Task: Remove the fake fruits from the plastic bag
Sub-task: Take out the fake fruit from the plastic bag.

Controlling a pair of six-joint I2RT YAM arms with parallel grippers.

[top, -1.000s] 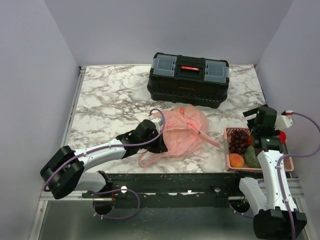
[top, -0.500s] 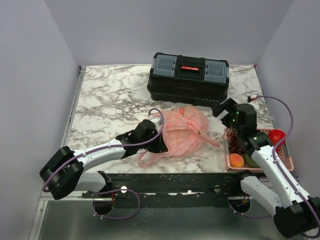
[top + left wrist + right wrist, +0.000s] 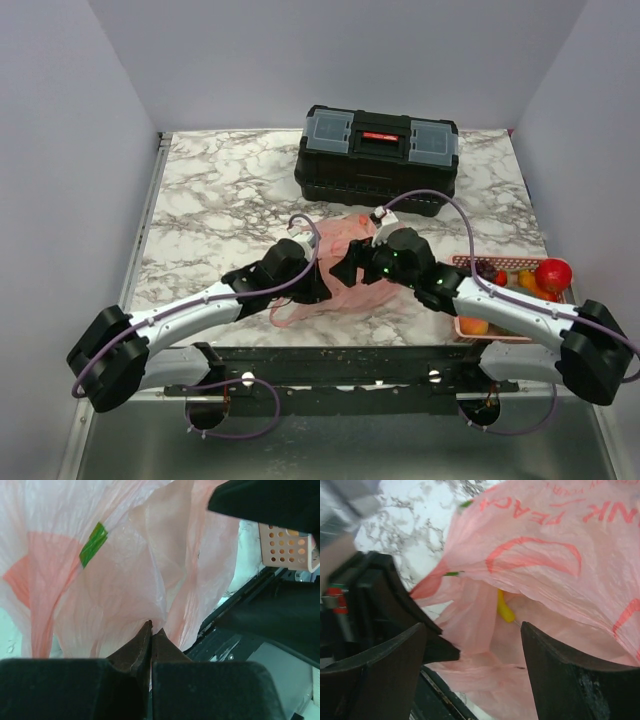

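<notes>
The pink plastic bag (image 3: 340, 238) lies at the table's front centre. My left gripper (image 3: 314, 286) is shut on a fold of the bag's film (image 3: 125, 570) at its near edge, as the left wrist view (image 3: 152, 628) shows. My right gripper (image 3: 350, 268) is open and empty at the bag's mouth (image 3: 545, 555), its jaws wide apart in the right wrist view (image 3: 472, 630). A yellow banana tip (image 3: 504, 609) shows inside the bag. A red fruit (image 3: 553, 273) and an orange one (image 3: 474, 325) lie in the pink basket (image 3: 515, 337).
A black toolbox (image 3: 378, 158) stands behind the bag. The rigid pink basket sits at the front right, its corner in the left wrist view (image 3: 285, 545). The table's black front rail (image 3: 330, 355) runs just below both grippers.
My right arm has swung left from over the basket to the bag's mouth, close to the left gripper. The left gripper has kept its hold on the bag.
</notes>
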